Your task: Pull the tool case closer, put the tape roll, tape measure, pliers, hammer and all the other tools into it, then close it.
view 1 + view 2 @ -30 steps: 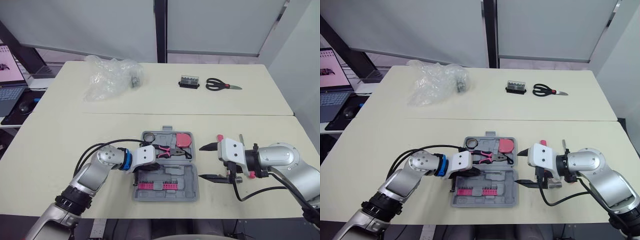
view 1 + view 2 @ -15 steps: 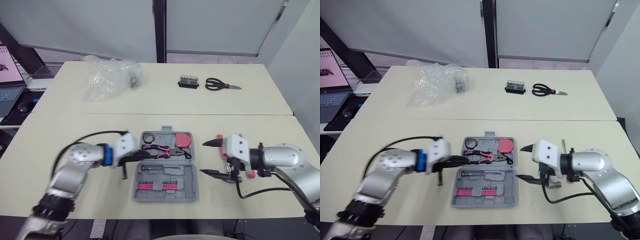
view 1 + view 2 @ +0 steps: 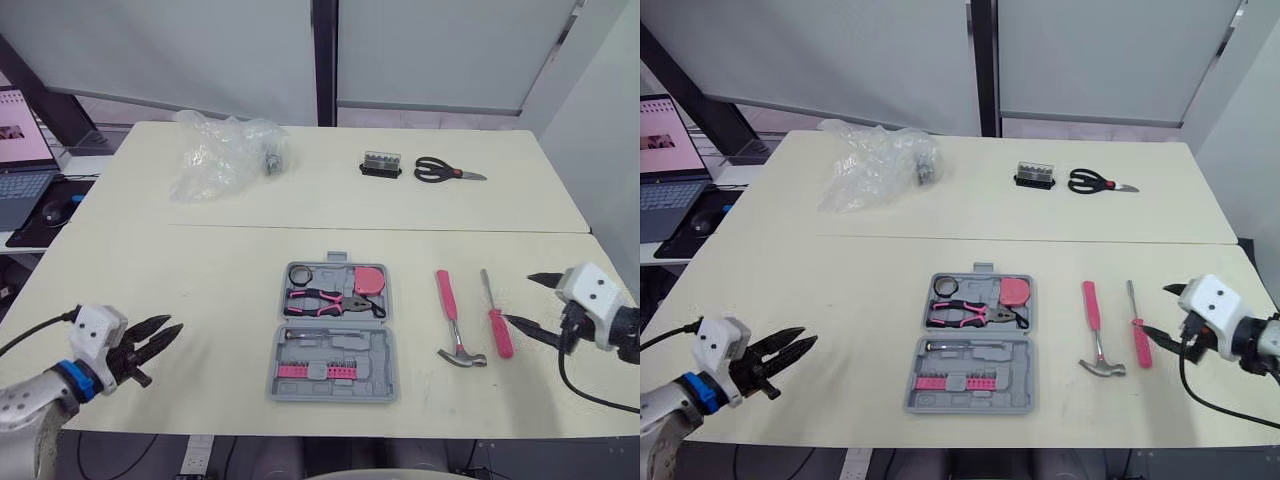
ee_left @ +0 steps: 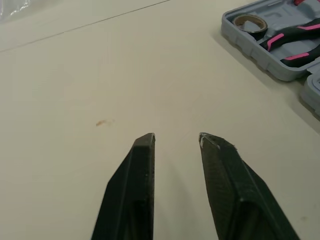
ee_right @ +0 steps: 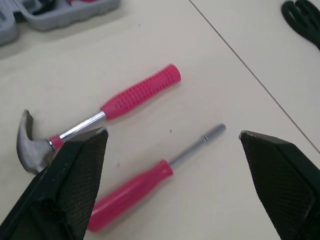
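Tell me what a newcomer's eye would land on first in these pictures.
The open grey tool case in the middle of the table draws the eye first. Pink-handled pliers, a tape roll and a pink tape measure already sit in it. To its right, a pink-handled hammer and a pink screwdriver lie side by side on the table, next to the open right gripper.

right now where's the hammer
In the head views the hammer lies on the robot's right, between the open tool case and the screwdriver.
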Action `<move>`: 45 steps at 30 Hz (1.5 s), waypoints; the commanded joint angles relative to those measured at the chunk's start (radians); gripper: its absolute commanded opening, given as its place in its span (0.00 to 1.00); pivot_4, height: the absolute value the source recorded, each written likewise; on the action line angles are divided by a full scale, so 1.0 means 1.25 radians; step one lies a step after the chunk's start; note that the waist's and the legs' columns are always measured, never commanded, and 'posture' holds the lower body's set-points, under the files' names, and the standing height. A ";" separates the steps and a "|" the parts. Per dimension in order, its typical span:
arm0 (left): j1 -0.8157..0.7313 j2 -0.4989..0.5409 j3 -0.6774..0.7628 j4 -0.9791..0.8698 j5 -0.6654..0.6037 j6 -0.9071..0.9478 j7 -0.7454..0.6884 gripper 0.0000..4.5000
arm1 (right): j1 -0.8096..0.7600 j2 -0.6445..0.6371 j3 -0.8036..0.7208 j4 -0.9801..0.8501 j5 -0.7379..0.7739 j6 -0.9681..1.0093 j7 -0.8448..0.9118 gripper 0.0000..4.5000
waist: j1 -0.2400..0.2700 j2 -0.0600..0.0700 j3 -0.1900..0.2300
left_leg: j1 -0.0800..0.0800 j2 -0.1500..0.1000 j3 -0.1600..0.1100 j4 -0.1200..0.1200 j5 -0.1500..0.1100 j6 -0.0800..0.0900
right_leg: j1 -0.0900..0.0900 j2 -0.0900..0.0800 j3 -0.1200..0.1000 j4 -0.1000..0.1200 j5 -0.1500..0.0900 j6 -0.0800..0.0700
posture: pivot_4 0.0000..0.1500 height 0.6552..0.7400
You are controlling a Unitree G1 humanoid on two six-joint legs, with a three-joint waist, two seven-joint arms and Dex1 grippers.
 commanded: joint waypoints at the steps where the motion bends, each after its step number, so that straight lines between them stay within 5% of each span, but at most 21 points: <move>1: 0.046 -0.020 0.031 -0.007 0.000 -0.034 0.025 0.58 | 0.039 -0.022 -0.050 0.076 -0.003 -0.049 0.034 1.00 | -0.001 0.000 0.000 | 0.000 0.000 0.001 0.000 0.000 0.000 | 0.000 0.000 0.001 0.000 0.000 0.000 | 1.00 1.00; 8: 0.068 -0.049 0.014 -0.036 -0.007 -0.043 0.059 0.99 | 0.085 -0.032 -0.072 0.178 0.006 -0.058 0.060 1.00 | -0.001 0.000 -0.001 | 0.000 0.000 0.001 0.000 0.000 0.000 | 0.000 0.000 0.001 -0.001 0.000 0.000 | 1.00 1.00; 26: 0.075 0.018 -0.023 0.015 0.020 -0.108 -0.012 0.99 | 0.114 0.003 -0.082 0.035 0.028 -0.024 0.006 1.00 | -0.002 0.002 -0.002 | 0.000 0.000 0.002 -0.001 0.000 0.000 | 0.000 0.000 0.002 -0.001 0.000 0.000 | 1.00 1.00; 38: -0.049 0.139 -0.182 -0.155 -0.053 -0.047 -0.225 0.99 | 0.147 0.189 0.021 -0.438 0.073 0.363 -0.276 1.00 | 0.001 0.000 -0.003 | 0.000 0.000 0.001 -0.001 0.000 0.000 | 0.000 0.000 0.001 -0.001 0.000 0.000 | 1.00 1.00; 45: -0.110 0.168 -0.256 -0.228 -0.097 -0.019 -0.315 0.99 | 0.079 0.308 0.128 -0.522 0.025 0.572 -0.477 1.00 | -0.003 0.001 -0.003 | 0.000 0.001 0.001 -0.002 0.000 0.000 | -0.001 0.001 0.002 0.000 0.000 0.000 | 1.00 1.00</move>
